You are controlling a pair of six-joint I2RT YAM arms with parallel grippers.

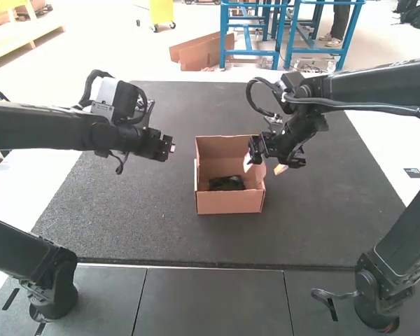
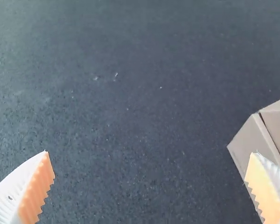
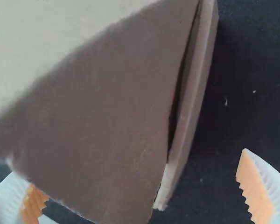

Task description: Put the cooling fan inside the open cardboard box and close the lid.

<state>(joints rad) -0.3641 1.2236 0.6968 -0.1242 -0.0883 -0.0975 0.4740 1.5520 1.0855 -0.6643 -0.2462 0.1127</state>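
Observation:
The open cardboard box (image 1: 229, 199) stands in the middle of the black mat. The black cooling fan (image 1: 227, 183) lies inside it on the bottom. My right gripper (image 1: 269, 155) is at the box's right wall, open, with its fingers (image 3: 257, 185) on either side of a cardboard flap (image 3: 107, 116) that it does not pinch. My left gripper (image 1: 166, 148) hovers over the mat a short way left of the box. It is open with nothing between its fingers (image 2: 35, 186), and a corner of the box (image 2: 263, 130) shows beside one of them.
The black mat (image 1: 126, 203) covers most of the table, with bare room in front of the box and on both sides. White table surface (image 1: 14, 189) borders the mat at the far left and right.

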